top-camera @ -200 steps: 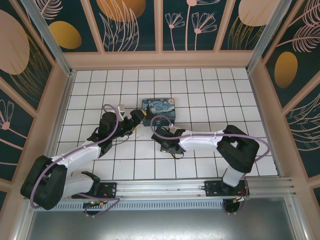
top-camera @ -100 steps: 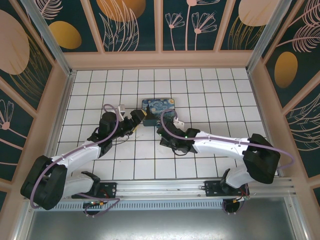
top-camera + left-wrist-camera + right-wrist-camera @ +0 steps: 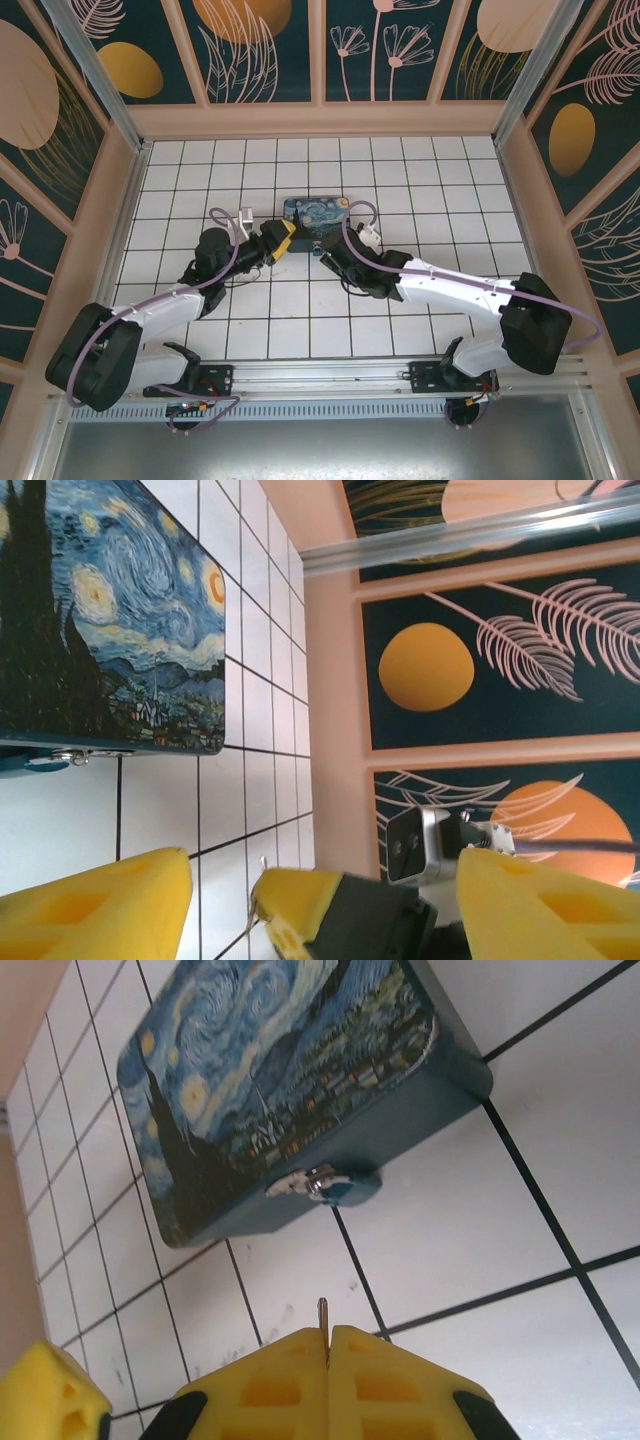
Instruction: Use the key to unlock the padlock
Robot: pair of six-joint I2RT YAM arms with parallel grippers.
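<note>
key [image 3: 322, 1312]: clamped in right tool [image 3: 327, 1338], just brought close to padlock [image 3: 330, 1185]; left tool [image 3: 284, 236] spread apart; next, pass key to left tool.

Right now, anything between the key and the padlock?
Nothing visible. The right gripper holds the key, tip aimed toward the padlock hanging at the box front. Bare tile lies between them.
</note>
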